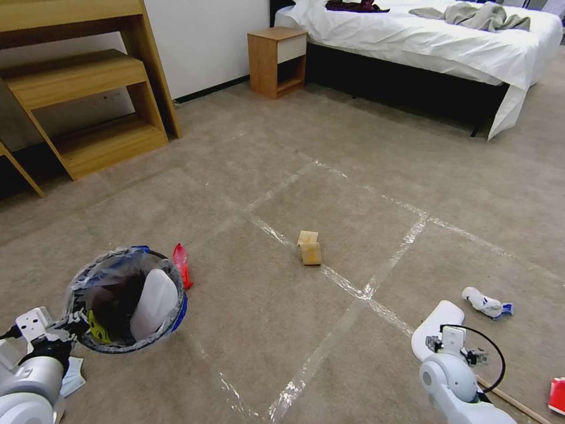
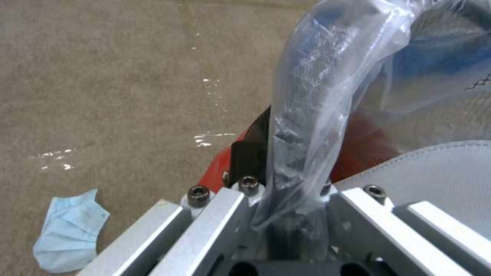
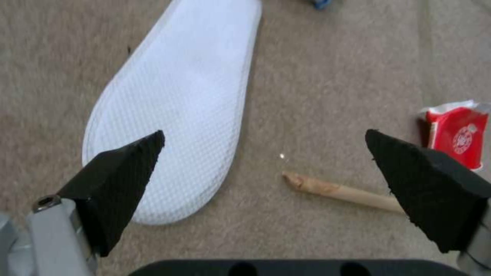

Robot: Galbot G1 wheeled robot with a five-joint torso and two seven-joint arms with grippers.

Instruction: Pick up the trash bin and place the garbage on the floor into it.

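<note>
Trash bin [image 1: 126, 300], small round bucket w/ red base, blue band and crinkly grey plastic liner, sits low on the robot's left, held at the rim by the left gripper [image 1: 79, 324]. Left wrist view: jaws clamped on rim wall + liner [image 2: 317, 99], so grip is thru slick film, could slip; bin looks light, thin-walled. One white flat slipper [image 1: 154, 303] already inside.

Right gripper [image 3: 266, 153] hangs wide open, nothing between the pads, just above the beige carpet floor [image 1: 282, 330]. White textured slipper sole [image 3: 179, 99] under its one finger, thin wooden stick [image 3: 343, 190] betw the fingers, red wrapper [image 3: 455, 134] beside.

Slipper: light, floppy, flat to carpet, so best pinched at an edge. Stick: stiff, thin, may roll.

Elsewhere: tan paper bag [image 1: 309, 247], blue mask [image 2: 69, 230], crumpled tissue [image 1: 485, 304].
</note>
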